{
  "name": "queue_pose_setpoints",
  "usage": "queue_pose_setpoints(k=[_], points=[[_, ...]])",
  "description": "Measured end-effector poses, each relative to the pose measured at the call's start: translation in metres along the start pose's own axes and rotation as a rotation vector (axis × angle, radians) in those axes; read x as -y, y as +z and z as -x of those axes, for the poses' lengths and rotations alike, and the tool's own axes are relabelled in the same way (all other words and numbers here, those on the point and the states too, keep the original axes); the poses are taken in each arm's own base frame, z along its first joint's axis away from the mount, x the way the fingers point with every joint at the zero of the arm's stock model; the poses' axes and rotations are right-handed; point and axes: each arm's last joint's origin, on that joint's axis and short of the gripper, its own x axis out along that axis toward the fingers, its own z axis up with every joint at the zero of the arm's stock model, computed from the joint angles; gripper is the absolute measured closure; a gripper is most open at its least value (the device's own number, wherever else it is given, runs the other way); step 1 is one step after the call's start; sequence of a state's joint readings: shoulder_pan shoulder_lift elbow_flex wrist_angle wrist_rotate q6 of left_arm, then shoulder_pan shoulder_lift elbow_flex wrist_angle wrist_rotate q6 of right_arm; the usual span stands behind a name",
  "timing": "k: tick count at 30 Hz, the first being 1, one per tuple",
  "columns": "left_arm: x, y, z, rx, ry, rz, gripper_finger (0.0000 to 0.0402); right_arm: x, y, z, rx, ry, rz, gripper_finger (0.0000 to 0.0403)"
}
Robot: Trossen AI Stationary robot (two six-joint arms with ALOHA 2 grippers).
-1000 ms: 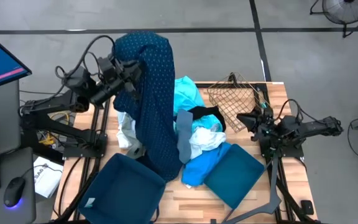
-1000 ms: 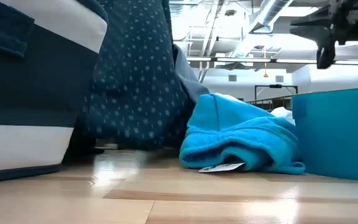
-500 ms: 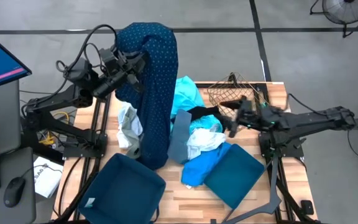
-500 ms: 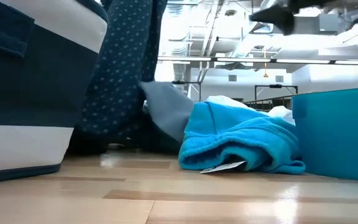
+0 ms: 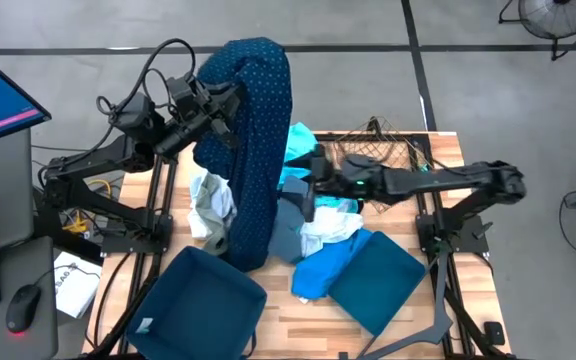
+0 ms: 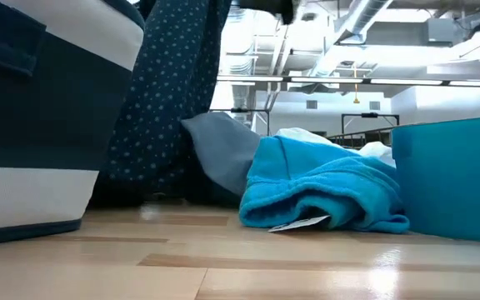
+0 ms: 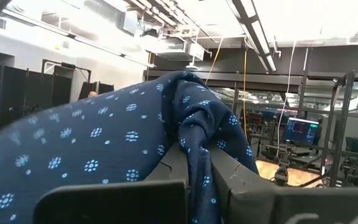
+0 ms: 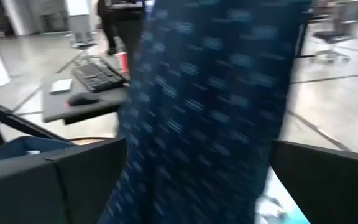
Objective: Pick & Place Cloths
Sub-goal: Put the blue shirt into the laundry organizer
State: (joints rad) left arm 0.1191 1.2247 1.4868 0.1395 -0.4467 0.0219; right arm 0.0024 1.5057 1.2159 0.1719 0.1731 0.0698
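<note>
Your left gripper [image 5: 230, 103] sits in the upper left of the high view, fingers clamped on the top fold of the navy dotted cloth [image 5: 256, 150], which hangs from it in a long column down to the table [image 5: 298, 310]. In the left wrist view the same cloth [image 7: 123, 143] bunches right between the fingers [image 7: 110, 202].

Your right gripper [image 5: 308, 190] reaches into the middle of the frame over the pile, just beside the hanging cloth. Its fingers [image 8: 42, 186] stand wide apart with nothing between them.

On the table you have a grey cloth [image 6: 219, 150] against the navy one, a bright blue cloth [image 6: 315, 183] at lower centre, and a white cloth [image 5: 328, 225] beneath the right gripper.
</note>
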Motion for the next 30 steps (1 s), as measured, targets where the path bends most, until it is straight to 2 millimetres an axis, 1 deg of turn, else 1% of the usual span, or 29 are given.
queue_pose_setpoints(k=[2,5,11,14,16,17,18,20,21,23,24,25,30], points=[[0.001,0.0,0.001,0.0,-0.006,0.003,0.04,0.001,0.003,-0.015,-0.015,-0.004,0.003,0.0009],[0.004,0.0,0.002,-0.003,-0.018,0.007,0.04,0.008,0.005,-0.037,-0.019,-0.032,0.0,0.0004],[0.013,0.0,0.006,-0.008,-0.075,0.045,0.0399,0.024,0.008,-0.078,-0.014,-0.084,-0.006,0.001],[0.018,0.002,0.009,-0.011,-0.149,0.097,0.0399,0.032,0.006,-0.092,-0.056,-0.085,-0.006,0.0013],[0.021,0.003,0.012,-0.012,-0.209,0.136,0.0399,0.037,0.005,-0.098,-0.087,-0.089,-0.018,0.0028],[0.023,0.004,0.013,-0.014,-0.234,0.149,0.0399,0.039,0.007,-0.099,-0.098,-0.09,-0.024,0.0044],[0.026,0.004,0.014,-0.017,-0.257,0.161,0.0399,0.041,0.01,-0.098,-0.107,-0.094,-0.023,0.0069],[0.029,0.006,0.019,-0.021,-0.285,0.183,0.0399,0.043,0.017,-0.097,-0.097,-0.099,-0.019,0.0142],[0.031,0.008,0.021,-0.015,-0.296,0.193,0.0399,0.045,0.021,-0.096,-0.09,-0.093,-0.014,0.0192],[0.032,0.014,0.028,-0.009,-0.317,0.207,0.0399,0.05,0.032,-0.088,-0.083,-0.055,-0.01,0.0306],[0.034,0.016,0.03,-0.007,-0.33,0.216,0.0399,0.052,0.041,-0.084,-0.06,-0.031,0.0,0.0353],[0.036,0.017,0.033,-0.005,-0.344,0.224,0.0399,0.054,0.051,-0.078,-0.031,-0.025,0.001,0.0374],[0.044,0.021,0.05,-0.061,-0.416,0.23,0.0399,0.071,0.097,-0.036,0.061,-0.069,0.002,0.0395]])
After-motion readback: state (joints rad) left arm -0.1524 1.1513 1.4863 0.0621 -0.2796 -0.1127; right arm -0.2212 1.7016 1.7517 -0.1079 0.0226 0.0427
